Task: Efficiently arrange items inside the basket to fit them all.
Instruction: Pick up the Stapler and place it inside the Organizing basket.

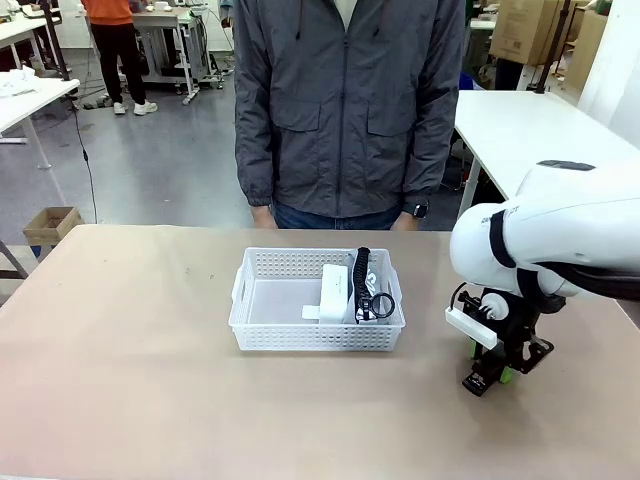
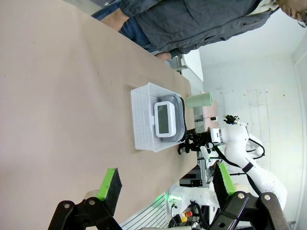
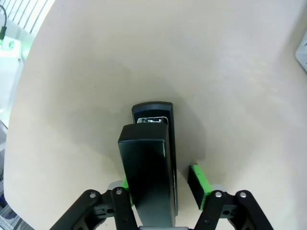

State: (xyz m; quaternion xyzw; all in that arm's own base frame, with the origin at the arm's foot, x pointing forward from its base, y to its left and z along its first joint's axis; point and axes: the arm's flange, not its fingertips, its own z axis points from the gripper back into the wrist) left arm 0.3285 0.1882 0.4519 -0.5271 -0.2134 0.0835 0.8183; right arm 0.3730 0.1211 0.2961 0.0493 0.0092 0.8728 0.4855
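Observation:
The white lattice basket (image 1: 270, 300) sits mid-table in front of the person. Inside, at its right end, a small white box (image 1: 335, 292) stands against the grey pouch (image 1: 375, 290) with its black strap. In the right wrist view the black stapler (image 3: 148, 158) lies on the table between the fingers of my right gripper (image 3: 163, 184). That gripper is open, with a gap between the stapler and one green pad (image 3: 197, 179). My left gripper (image 2: 165, 184) hangs open and empty, high above the table. The pale-green cup (image 2: 200, 99) stands to the right of the basket (image 2: 144, 120).
The person stands at the far edge, hands at their sides. My right arm (image 1: 540, 250) is bent low over the table's right side. White tables and cardboard boxes stand behind.

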